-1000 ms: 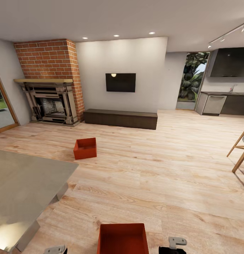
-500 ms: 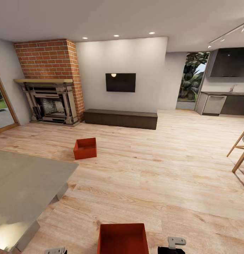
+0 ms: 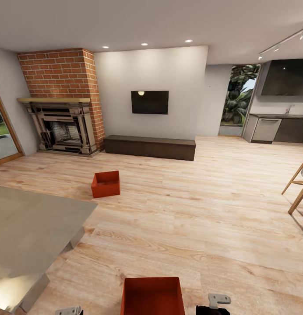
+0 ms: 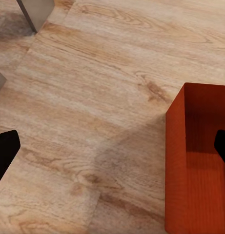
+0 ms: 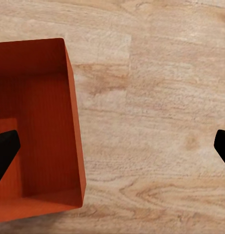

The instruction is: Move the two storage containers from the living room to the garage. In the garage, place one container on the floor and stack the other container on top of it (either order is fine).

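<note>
You're in the living room. One storage container [image 3: 152, 295] sits on the wood floor [image 3: 204, 218] right before you, between both arms; the second container [image 3: 106, 183] sits further off, toward the fireplace [image 3: 64, 129]. Left gripper [image 4: 112, 146] and right gripper [image 5: 112, 146] both have jaws spread wide, grasping nothing, each straddling a wall of the near container.

The left gripper [image 4: 112, 148] and the right gripper [image 5: 112, 148] have plain black, tapering fingertips. In the head view, pale grey angular brackets top black arm parts.
</note>
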You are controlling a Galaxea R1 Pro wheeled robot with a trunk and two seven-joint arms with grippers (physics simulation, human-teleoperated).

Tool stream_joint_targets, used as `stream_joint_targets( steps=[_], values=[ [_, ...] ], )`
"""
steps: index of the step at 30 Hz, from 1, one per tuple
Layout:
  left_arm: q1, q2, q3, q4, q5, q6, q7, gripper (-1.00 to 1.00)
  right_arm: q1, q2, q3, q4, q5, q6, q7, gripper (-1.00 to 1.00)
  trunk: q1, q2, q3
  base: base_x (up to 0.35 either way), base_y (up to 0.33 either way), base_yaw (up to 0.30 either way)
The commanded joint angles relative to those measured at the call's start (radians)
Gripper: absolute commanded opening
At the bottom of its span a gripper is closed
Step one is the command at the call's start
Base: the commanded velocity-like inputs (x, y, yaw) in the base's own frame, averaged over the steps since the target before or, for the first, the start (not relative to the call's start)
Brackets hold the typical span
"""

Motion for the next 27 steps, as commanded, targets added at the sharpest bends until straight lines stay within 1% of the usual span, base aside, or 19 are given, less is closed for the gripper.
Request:
stream_joint_targets(
  steps=[1,12,27],
  values=[
    [-0.001,-0.001,0.009,0.001,-0.004,-0.003,-0.009,1.0,-0.001,0.001,-0.004,0.001,0.0,-0.003,-0.001,1.0,0.0,-0.001,-0.001,0.0,0.0,0.0],
    [-0.001,-0.001,0.008,0.001,-0.004,-0.008,-0.009,1.0,-0.001,0.0,-0.004,0.001,0.0,-0.003,-0.001,1.0,0.0,-0.001,-0.002,0.0,0.0,0.0],
    [-0.001,-0.001,0.008,0.001,-0.004,-0.008,-0.009,1.0,-0.001,0.001,-0.004,0.0,0.0,-0.009,-0.001,1.0,0.0,-0.001,-0.025,0.0,0.0,0.0]
  ],
)
